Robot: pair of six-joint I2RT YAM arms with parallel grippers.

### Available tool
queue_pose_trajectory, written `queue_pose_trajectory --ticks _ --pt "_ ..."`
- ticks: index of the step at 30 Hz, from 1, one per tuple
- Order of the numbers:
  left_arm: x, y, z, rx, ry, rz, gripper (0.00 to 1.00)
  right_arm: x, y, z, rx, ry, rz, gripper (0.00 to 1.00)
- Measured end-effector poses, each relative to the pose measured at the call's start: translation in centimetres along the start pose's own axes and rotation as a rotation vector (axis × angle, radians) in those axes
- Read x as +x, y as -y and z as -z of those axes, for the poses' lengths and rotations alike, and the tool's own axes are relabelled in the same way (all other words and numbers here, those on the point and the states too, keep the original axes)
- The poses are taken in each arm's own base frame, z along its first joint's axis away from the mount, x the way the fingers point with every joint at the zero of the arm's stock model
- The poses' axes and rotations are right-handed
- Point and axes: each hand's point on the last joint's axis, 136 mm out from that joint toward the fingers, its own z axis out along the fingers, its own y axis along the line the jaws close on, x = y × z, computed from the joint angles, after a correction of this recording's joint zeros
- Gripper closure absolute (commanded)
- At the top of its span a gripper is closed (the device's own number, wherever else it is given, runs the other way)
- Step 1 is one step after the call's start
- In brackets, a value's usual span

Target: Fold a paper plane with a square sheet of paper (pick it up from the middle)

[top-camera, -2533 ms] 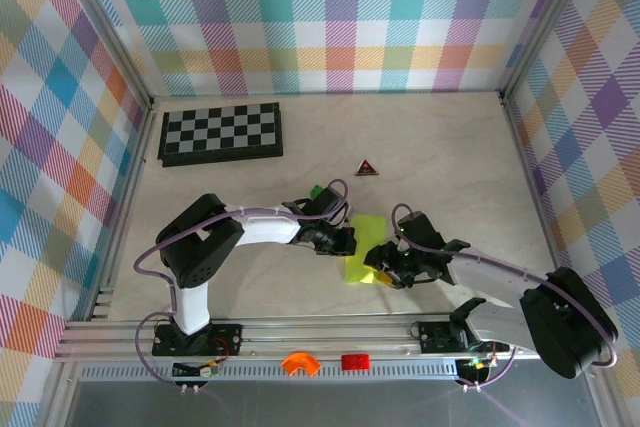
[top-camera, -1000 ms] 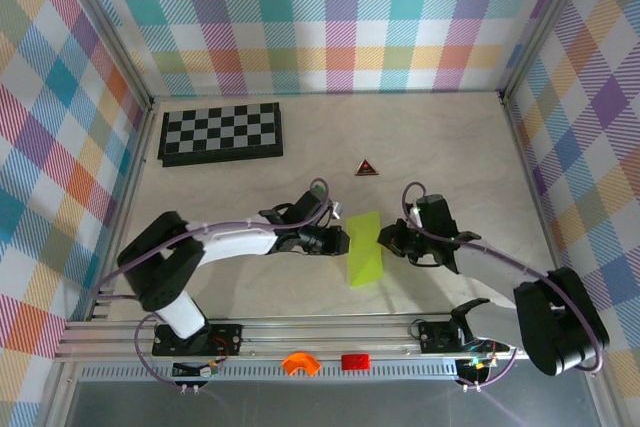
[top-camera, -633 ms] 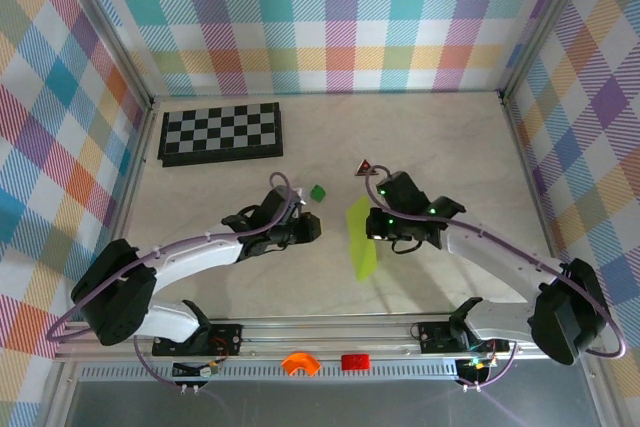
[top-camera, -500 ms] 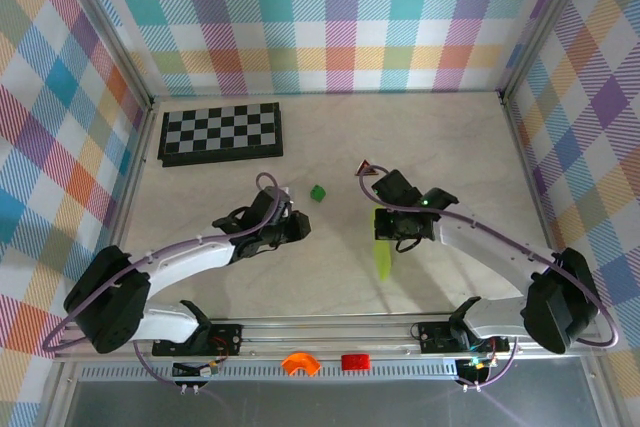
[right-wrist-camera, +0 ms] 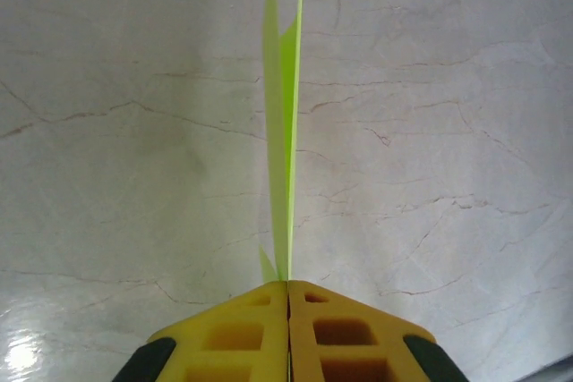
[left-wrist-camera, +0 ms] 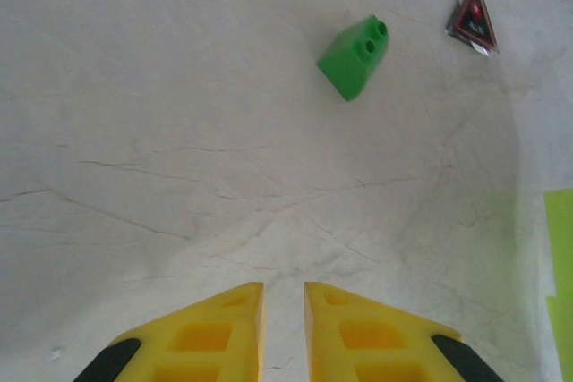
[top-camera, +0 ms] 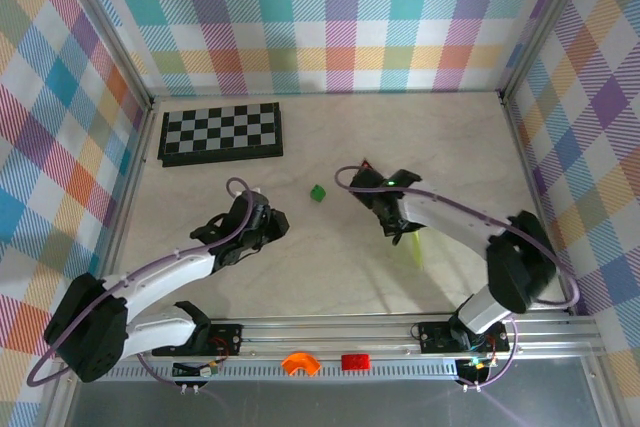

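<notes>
green block (top-camera: pixel 318 191) mid-table, chessboard (top-camera: pixel 221 132) back left

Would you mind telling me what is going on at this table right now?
The right pincer is shut on a folded lime-green sheet of paper, holding it edge-on over the table. The left pincer holds nothing. Its jaws are barely apart, and it points toward a small green block lying farther out. A chessboard lies at the far left, untouched.
</notes>
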Motion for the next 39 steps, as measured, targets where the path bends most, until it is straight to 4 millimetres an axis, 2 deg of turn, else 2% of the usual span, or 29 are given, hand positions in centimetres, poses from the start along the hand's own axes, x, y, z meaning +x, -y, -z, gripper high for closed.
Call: queue_pose_trajectory --ticks 6,10,14,18,21,23,26,28,30,33,35,37,39 --pt "-1.3 -1.9 2.5 -0.038 0.106 0.04 0.76 -0.8 -4.8 -1.0 0.05 -0.029 0.125 0.89" --pt "-1.8 -3.1 4.0 -0.053 0.172 0.07 0.72 -1.2 -8.4 -0.5 -0.014 -0.028 0.159 0.85" --pt "-1.8 -4.0 4.5 -0.071 0.201 0.096 0.71 -2.0 -12.3 1.0 -0.163 -0.023 0.146 0.78" --pt "-1.5 -4.5 4.2 -0.092 0.189 0.111 0.71 -2.1 -16.2 2.3 -0.387 -0.033 0.127 0.59" --pt "-0.9 -4.7 3.4 -0.104 0.156 0.11 0.71 -1.4 -17.9 3.8 -0.597 -0.022 0.087 0.53" --pt "-0.1 -4.7 2.4 -0.108 0.112 0.107 0.71 -1.0 -17.4 4.9 -0.716 -0.007 0.044 0.56" --pt "1.4 -4.2 0.5 -0.092 0.016 0.103 0.72 -1.7 -15.0 5.4 -0.852 0.018 -0.09 0.64" --pt "2.3 -3.5 -0.9 -0.068 -0.049 0.103 0.74 -2.1 -12.9 4.3 -0.915 0.019 -0.211 0.67" --pt "3.2 -2.5 -2.3 -0.034 -0.122 0.106 0.75 -1.7 -10.8 2.0 -0.959 0.001 -0.344 0.73" --pt "4.1 -0.3 -4.5 0.035 -0.213 0.111 0.75 0.4 -8.9 -1.4 -1.0 -0.072 -0.499 0.78" --pt "4.7 1.1 -5.6 0.081 -0.262 0.108 0.74 1.8 -8.3 -2.9 -1.019 -0.124 -0.567 0.79" --pt "5.4 2.4 -6.4 0.12 -0.303 0.101 0.74 2.4 -8.1 -3.4 -1.047 -0.155 -0.602 0.82" --pt "6.2 4.1 -7.0 0.163 -0.344 0.082 0.73 1.8 -8.0 -3.1 -1.088 -0.149 -0.612 0.85"
